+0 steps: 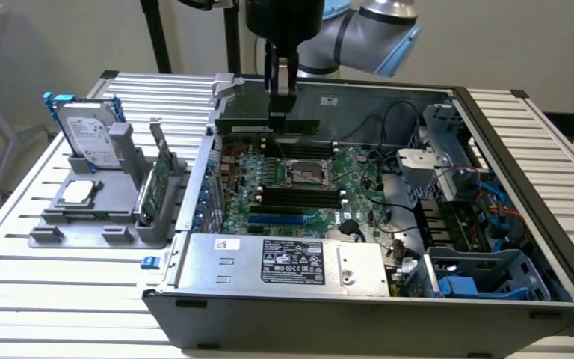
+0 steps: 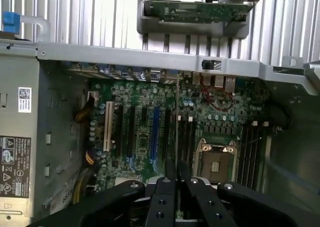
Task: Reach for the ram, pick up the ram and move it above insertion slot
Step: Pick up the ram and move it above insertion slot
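Gripper (image 1: 279,112) hangs over the open computer case (image 1: 526,224) in the exterior view, fingers pinched narrow on the ram (image 1: 267,126), gripped at its upper edge, the green stick level just beneath them and clear above the motherboard (image 1: 297,187).

Wrist view now: the gripper (image 2: 176,179) clamps the ram (image 2: 176,132) edge-on, a thin line running away from the fingertips over the dark slots (image 2: 185,137). It looks light, stiff and fragile; edges are the safe hold, judging by this.
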`<act>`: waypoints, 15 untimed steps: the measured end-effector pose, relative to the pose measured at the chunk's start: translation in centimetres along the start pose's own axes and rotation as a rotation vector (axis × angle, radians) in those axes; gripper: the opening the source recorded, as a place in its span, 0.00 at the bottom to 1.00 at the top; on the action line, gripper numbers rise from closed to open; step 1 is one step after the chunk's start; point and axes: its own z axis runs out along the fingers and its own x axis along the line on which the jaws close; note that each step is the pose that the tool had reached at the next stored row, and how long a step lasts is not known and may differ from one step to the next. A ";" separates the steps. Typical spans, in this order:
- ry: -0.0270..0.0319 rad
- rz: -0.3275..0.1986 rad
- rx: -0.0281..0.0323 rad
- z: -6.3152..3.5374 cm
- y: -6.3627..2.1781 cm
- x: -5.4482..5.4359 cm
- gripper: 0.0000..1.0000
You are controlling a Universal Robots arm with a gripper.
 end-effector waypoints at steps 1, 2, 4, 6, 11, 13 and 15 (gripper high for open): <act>0.0000 0.000 0.0000 0.09 -0.28 -0.3 0.13; 0.0000 0.000 0.0000 0.19 -0.55 -0.6 0.13; 0.0000 0.000 0.0000 0.39 -1.10 -1.2 0.13; 0.0001 0.000 0.0000 0.59 -1.62 -1.8 0.13; 0.0000 0.001 0.0000 1.24 -2.81 -3.0 0.13; 0.0000 0.005 0.0002 1.50 -3.22 -3.1 0.13; -0.0003 0.014 0.0007 1.74 -3.59 -3.1 0.13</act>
